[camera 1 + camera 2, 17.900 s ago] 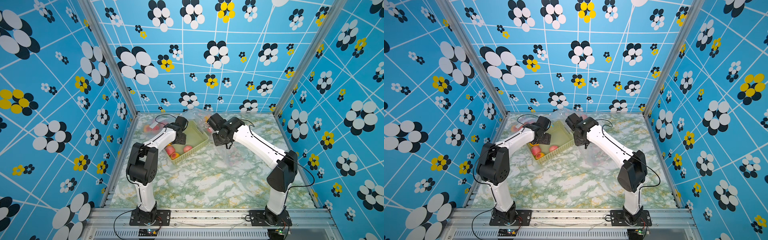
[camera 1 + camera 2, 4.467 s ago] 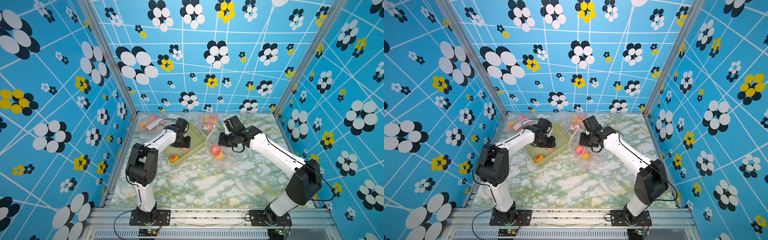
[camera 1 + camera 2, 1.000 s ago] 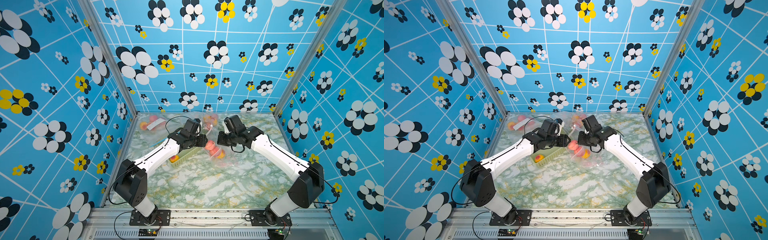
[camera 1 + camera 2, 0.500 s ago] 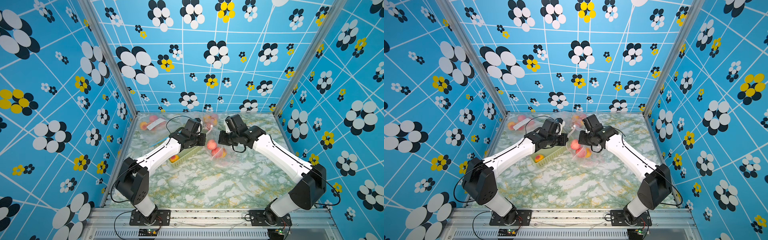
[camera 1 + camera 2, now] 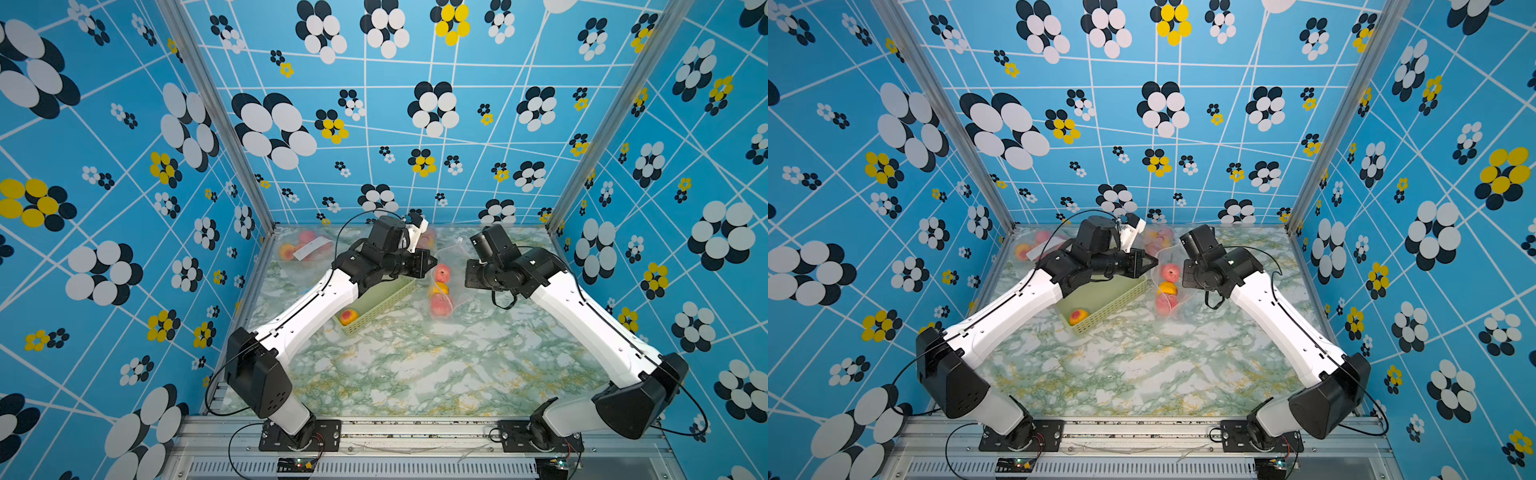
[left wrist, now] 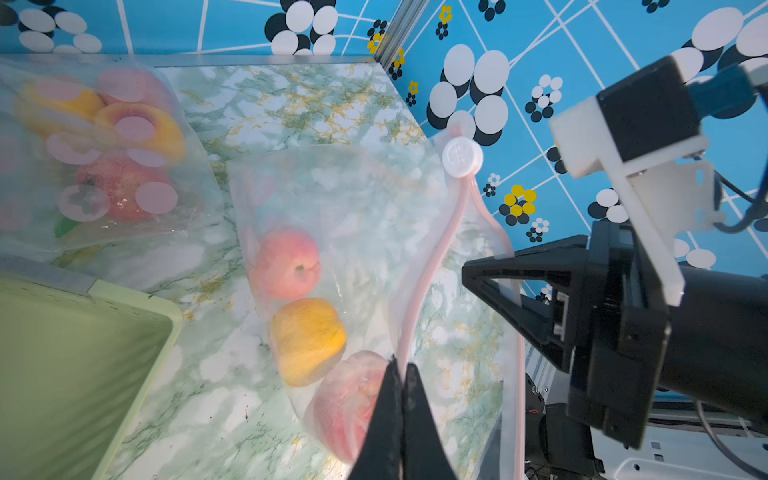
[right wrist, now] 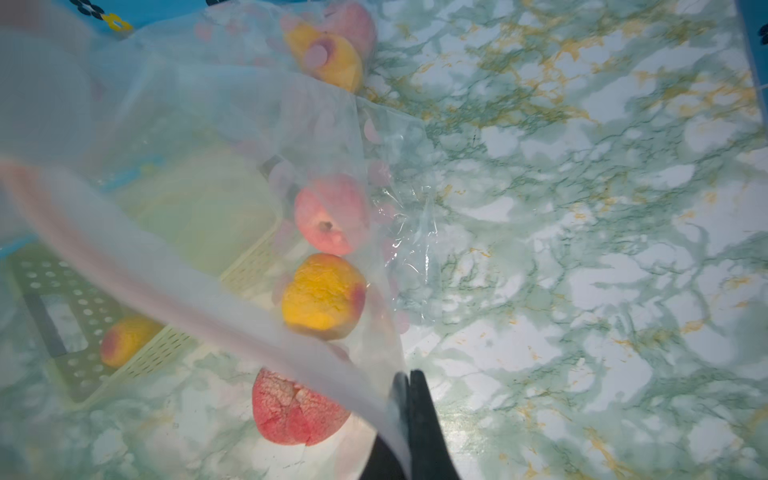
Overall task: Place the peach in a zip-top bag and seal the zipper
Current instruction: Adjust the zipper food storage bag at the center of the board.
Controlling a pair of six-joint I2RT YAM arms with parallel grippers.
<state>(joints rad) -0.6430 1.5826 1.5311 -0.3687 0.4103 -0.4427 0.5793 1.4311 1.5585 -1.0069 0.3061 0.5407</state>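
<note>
A clear zip-top bag [image 5: 453,286] hangs stretched between my two grippers above the marble table. Inside it lie three peaches: a pink one [image 6: 286,264], a yellow one [image 6: 307,338] and a red one [image 6: 345,399]. My left gripper [image 6: 401,368] is shut on the bag's pink zipper strip [image 6: 432,266]. The white slider [image 6: 462,157] sits at the strip's far end. My right gripper [image 7: 407,374] is shut on the opposite rim of the bag, with the same peaches [image 7: 322,297] below it. Both top views show the grippers [image 5: 432,262] [image 5: 1185,274] facing each other across the bag.
A green basket [image 5: 374,305] with one peach [image 5: 348,316] stands under the left arm, just left of the bag. Two other filled clear bags [image 5: 305,247] [image 5: 426,239] lie along the back wall. Blue patterned walls close in three sides.
My left gripper has closed on the bag's zipper strip; a second ago it stood open beside the bag. The right gripper has kept its grip and moved up and to the right.
</note>
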